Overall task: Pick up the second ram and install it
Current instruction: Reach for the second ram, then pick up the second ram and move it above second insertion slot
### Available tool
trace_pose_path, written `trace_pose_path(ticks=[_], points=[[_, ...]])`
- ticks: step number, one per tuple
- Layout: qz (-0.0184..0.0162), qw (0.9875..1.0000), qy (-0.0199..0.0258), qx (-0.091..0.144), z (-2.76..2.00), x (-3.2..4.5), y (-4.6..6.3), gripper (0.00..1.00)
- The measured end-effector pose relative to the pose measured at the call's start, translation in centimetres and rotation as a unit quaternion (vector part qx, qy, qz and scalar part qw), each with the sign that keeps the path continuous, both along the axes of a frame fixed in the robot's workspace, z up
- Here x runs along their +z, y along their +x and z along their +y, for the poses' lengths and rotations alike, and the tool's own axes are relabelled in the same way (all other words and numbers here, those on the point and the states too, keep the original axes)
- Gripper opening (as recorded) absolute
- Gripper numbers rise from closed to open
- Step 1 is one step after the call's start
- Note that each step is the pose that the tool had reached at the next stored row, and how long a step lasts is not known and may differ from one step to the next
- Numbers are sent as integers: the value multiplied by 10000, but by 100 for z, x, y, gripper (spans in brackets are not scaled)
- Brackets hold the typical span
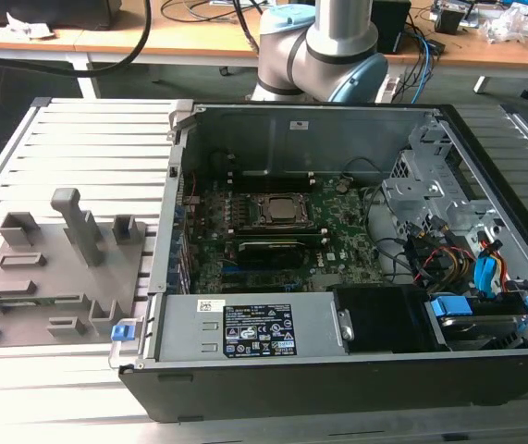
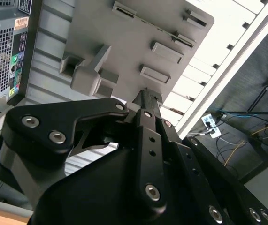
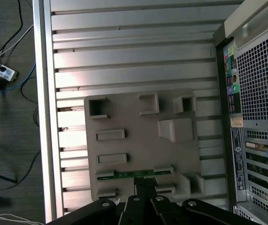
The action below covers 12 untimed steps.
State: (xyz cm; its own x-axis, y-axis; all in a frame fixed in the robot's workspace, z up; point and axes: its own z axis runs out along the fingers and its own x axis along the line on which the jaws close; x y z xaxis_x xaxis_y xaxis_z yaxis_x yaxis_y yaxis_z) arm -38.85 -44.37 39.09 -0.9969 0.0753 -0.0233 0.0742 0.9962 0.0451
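Green second ram (image 3: 122,175) in holder (image 3: 138,117), gripper (image 3: 140,181) maybe touching

On the grey fixture tray (image 3: 138,150), raised blocks (image 3: 175,129) crowd the second ram (image 3: 134,174) in its slot. The computer case (image 3: 256,117) walls one side; open slatted counter (image 3: 134,51) lies elsewhere.

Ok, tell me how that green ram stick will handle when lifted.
The ram stick looks thin and flat, so it is probably light and stiff. It seems to sit on edge in the gray holder, so a tilted pull may jam it.
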Motion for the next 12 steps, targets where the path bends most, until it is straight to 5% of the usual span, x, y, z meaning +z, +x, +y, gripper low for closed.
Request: trace_pose_path(ticks=[10, 12], points=[[0, 10000, 0, 1, -6, 0, 0, 11], [0, 9998, 0, 223, -6, 0, 0, 11]])
